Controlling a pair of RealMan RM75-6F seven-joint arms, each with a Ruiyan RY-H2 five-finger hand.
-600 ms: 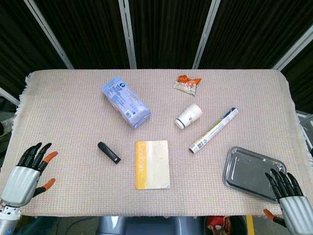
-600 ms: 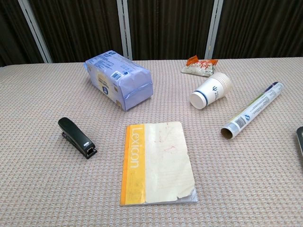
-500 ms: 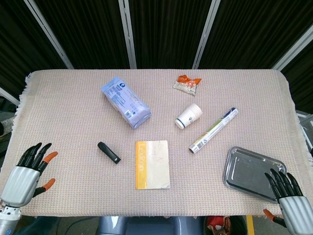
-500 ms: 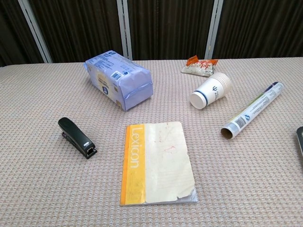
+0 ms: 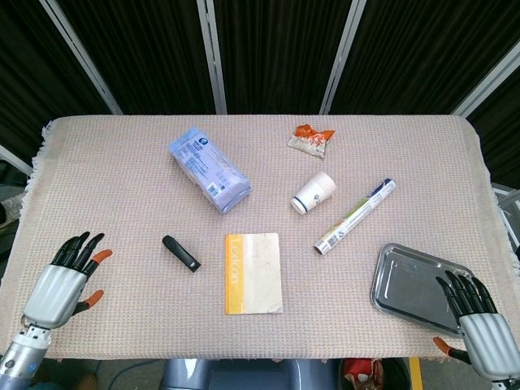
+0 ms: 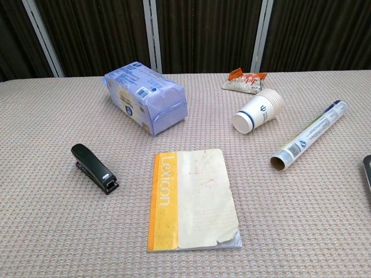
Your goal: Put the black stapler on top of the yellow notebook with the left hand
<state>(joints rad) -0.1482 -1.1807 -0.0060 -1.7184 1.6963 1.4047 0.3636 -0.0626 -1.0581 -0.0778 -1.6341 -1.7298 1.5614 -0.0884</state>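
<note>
The black stapler point(image 5: 180, 253) point(image 6: 94, 168) lies flat on the cloth, just left of the yellow notebook point(image 5: 253, 272) point(image 6: 192, 198), a small gap between them. My left hand point(image 5: 67, 276) hovers at the table's front left corner, fingers spread and empty, well to the left of the stapler. My right hand point(image 5: 474, 313) is at the front right corner, fingers spread and empty. Neither hand appears in the chest view.
A blue tissue pack point(image 5: 208, 169) lies behind the stapler. A paper cup point(image 5: 314, 192) on its side, a tube point(image 5: 355, 215) and a snack packet point(image 5: 310, 140) sit to the right. A metal tray point(image 5: 416, 286) lies by my right hand.
My left hand has moved down and slightly to the right, above the table toward the stapler. My right hand has shifted slightly forward and left. The objects have stayed put.
</note>
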